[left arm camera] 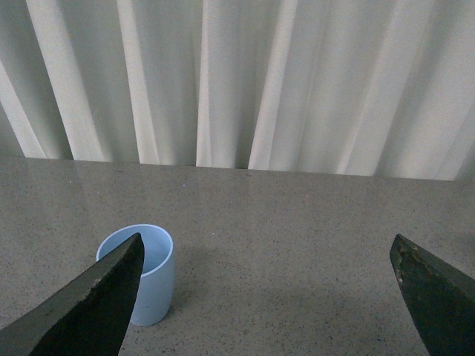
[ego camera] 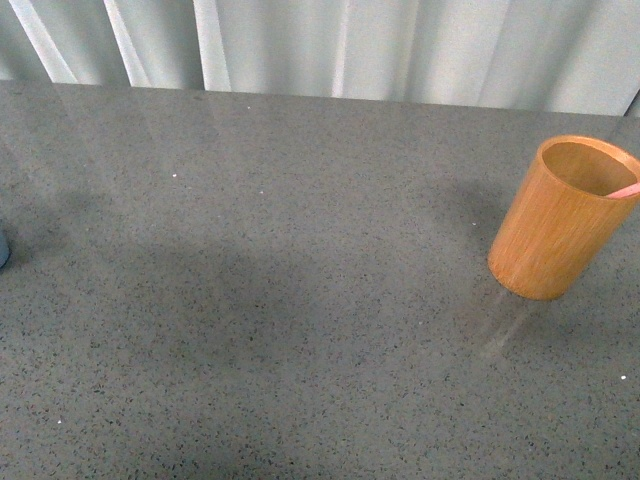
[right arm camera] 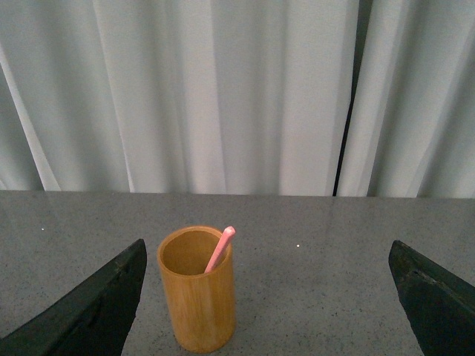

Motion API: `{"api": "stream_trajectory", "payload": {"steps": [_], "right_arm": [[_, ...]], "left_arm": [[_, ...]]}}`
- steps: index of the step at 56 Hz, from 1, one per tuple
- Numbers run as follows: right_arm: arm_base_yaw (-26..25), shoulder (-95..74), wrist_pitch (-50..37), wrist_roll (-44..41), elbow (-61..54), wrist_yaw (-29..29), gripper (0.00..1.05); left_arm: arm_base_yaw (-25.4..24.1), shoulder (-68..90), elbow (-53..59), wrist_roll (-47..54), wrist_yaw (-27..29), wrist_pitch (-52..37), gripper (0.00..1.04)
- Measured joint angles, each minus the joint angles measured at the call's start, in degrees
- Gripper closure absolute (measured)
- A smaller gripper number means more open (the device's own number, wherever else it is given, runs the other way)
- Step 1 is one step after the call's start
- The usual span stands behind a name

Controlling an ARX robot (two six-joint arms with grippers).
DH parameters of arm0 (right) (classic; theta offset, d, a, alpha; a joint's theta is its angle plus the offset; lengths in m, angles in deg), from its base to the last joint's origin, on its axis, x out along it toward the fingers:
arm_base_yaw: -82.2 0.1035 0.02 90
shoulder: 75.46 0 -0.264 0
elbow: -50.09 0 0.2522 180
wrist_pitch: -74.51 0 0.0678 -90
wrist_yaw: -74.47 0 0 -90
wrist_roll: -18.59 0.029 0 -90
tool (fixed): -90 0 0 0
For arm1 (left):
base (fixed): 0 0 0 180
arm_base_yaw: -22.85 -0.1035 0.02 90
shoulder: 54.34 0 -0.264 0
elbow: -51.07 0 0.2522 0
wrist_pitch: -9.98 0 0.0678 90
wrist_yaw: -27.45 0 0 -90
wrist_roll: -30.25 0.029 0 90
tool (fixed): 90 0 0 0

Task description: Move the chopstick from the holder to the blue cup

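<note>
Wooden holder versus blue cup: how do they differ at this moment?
The holder is orange-brown and tall for its width; the blue cup is pale and squat. The holder has a pink chopstick leaning inside; the cup's visible inside looks empty. Both stand upright, open-topped, on the grey table.

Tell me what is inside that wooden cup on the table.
One pink chopstick stands in the wooden holder, leaning on its rim, tip poking out. The wall hides its lower part and the holder's bottom, so anything lying there cannot be seen.
</note>
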Motion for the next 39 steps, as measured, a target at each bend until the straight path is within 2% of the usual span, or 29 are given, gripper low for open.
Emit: {"api": "stream_trajectory", "payload": {"steps": [28,31,33,35,39], "right_arm": [[0.0,0.0,0.0,0.0,0.0,0.0,0.1],[0.0,0.0,0.0,0.0,0.0,0.04,0.1],[0.0,0.0,0.0,0.02,0.0,0.0,0.1],[0.0,0.0,0.0,0.0,0.0,-0.17,0.1],[0.04,0.0,0.0,0.09,0.0,0.0,0.1]], "left_arm": [[0.0,0.02,0.0,-0.02,-0.02,0.02,0.07],[-1.22,4.31,-3.13,-2.03,-5.4,8.04,0.07],[-1.92,11.8,-7.78,-4.17,-9.81,16.59,0.07],[-2.56,22.69,-13.35,-6.64,-11.67,22.05,0.07],[-3.91,36.33,-19.69,-8.33,-11.47,18.95,0.07]]}}
